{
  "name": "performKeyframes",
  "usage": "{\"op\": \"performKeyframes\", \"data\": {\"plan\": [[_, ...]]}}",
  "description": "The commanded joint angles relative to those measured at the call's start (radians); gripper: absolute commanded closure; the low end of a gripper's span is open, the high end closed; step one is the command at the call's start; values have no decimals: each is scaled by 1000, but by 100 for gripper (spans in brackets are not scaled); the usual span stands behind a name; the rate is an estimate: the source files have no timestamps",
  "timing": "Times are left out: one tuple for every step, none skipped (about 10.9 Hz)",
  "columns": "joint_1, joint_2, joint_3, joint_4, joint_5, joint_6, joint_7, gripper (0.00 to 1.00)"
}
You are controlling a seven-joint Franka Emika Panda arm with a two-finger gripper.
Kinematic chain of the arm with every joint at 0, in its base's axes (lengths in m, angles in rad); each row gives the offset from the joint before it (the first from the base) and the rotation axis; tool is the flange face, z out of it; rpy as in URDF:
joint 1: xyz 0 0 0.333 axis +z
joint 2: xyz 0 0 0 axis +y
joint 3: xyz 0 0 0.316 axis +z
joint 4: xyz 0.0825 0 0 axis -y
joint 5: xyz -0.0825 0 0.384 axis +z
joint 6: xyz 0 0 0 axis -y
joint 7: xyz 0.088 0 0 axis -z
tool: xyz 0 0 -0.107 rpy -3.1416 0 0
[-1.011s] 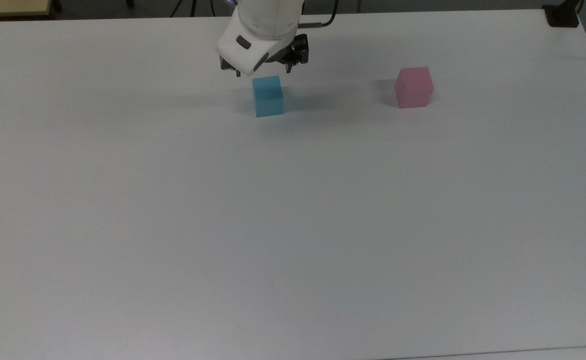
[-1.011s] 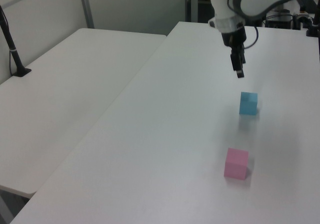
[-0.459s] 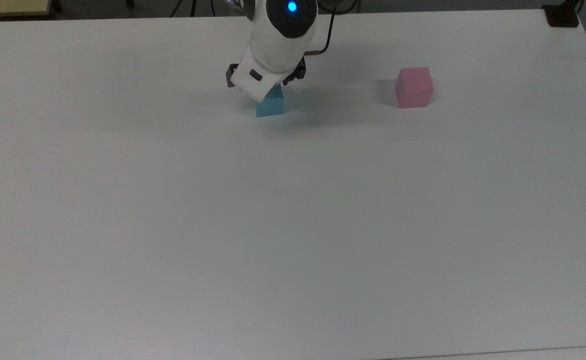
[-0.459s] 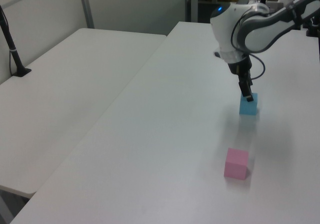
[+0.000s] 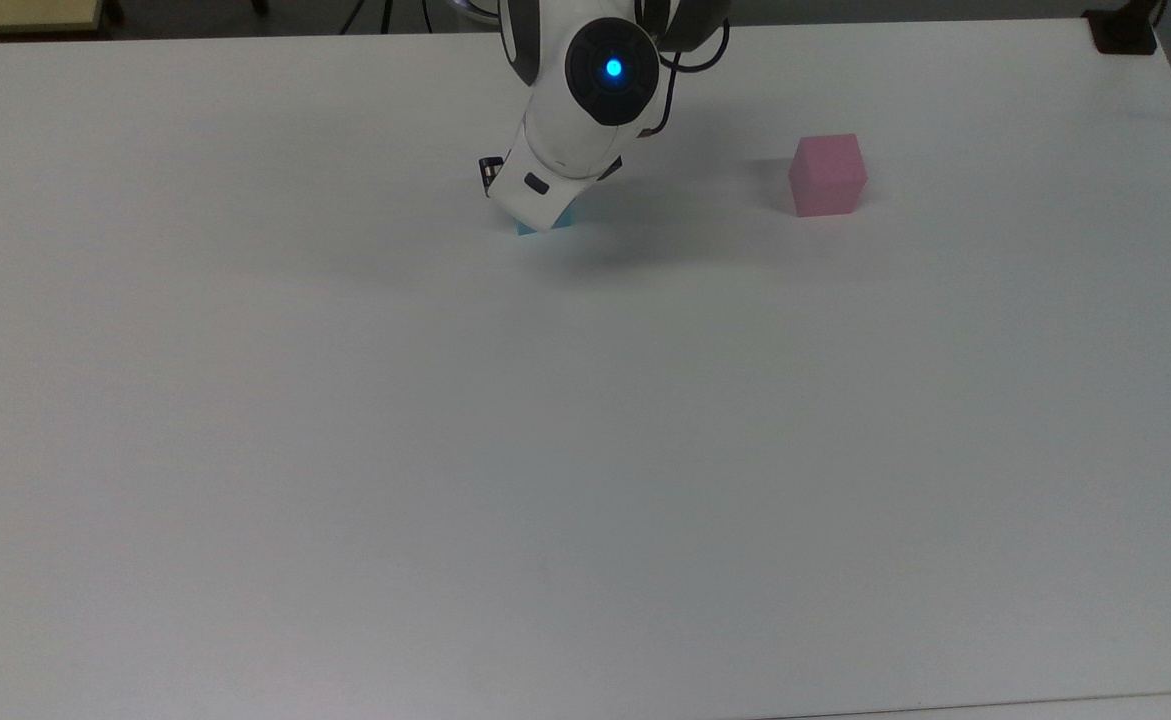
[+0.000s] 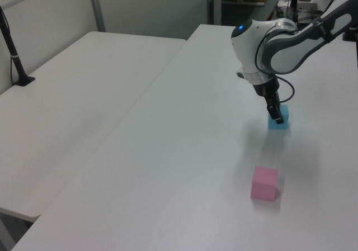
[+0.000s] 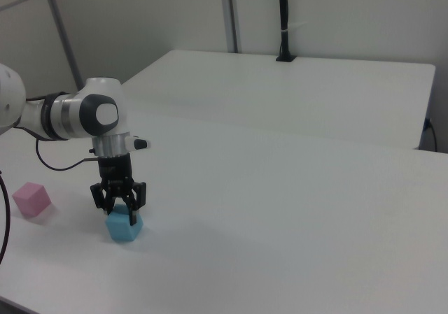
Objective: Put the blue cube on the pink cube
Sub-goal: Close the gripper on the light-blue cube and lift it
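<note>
The blue cube (image 7: 124, 227) rests on the white table (image 5: 585, 450), with my gripper (image 7: 119, 211) lowered over it. The fingers are open and straddle the cube's upper part, one on each side. In the top view the arm's white hand covers most of the blue cube (image 5: 566, 217), leaving a sliver of its front. In the left view a dark finger (image 6: 274, 112) stands in front of the blue cube (image 6: 281, 120). The pink cube (image 5: 827, 175) sits alone on the table, at the top view's right, apart from the gripper. It lies at the near side in the left view (image 6: 264, 183) and at the far left in the right view (image 7: 32, 198).
A second white table (image 6: 84, 89) adjoins this one, with a black pole (image 6: 12, 52) clamped at its edge. A dark clamp (image 5: 1125, 32) sits on the table corner at the top view's upper right. A cable (image 7: 49, 166) hangs from the arm.
The gripper has come down from above and behind the blue cube until its open fingers straddle it. Neither cube has moved.
</note>
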Motion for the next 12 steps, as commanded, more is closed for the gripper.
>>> {"op": "performKeyframes", "data": {"plan": [[7, -97, 6, -15, 8, -15, -13, 69], [2, -154, 6, -9, 33, -42, -24, 69], [-1, -191, 6, 26, 81, -92, -47, 69], [-2, -199, 5, 81, 105, -152, -54, 69], [1, -197, 6, 135, 120, -195, -44, 69], [10, -194, 6, 169, 137, -213, -36, 69], [20, -188, 29, 193, 149, -214, -1, 68], [46, -173, 55, 212, 151, -209, 61, 68], [97, -141, 57, 233, 152, -207, 115, 68], [150, -104, 57, 261, 153, -203, 172, 68], [198, -64, 57, 301, 153, -201, 223, 68], [247, -29, 53, 333, 153, -201, 253, 68]]}}
